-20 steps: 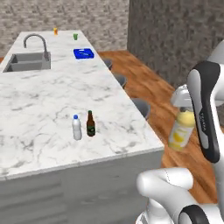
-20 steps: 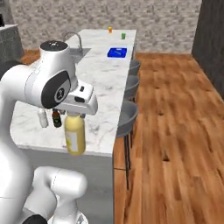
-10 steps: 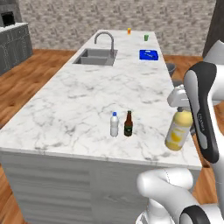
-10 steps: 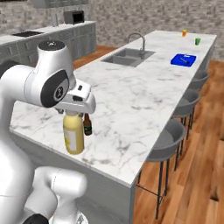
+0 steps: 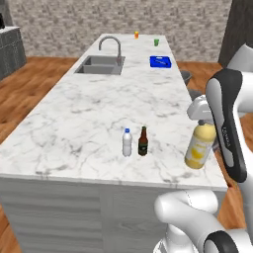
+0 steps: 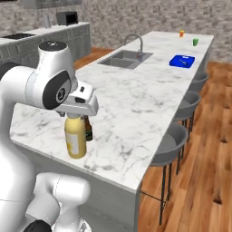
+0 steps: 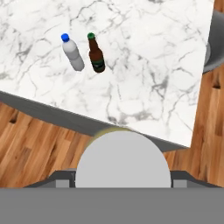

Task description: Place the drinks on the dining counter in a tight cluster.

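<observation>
The gripper (image 6: 76, 113) grasps a fat yellow juice bottle (image 5: 199, 146) by its pale cap. A clear, blue-capped water bottle (image 5: 127, 143) and a brown beer bottle (image 5: 143, 142) stand side by side on the marble counter (image 5: 84, 106).

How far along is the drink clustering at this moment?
Two drinks look placed: the water bottle and beer bottle stand upright, close together, on the dining counter. In hand: the hand holds the yellow juice bottle by its top, near the counter's near corner, apart from the pair. Left: bring it beside the other two, set it down and let go.
</observation>
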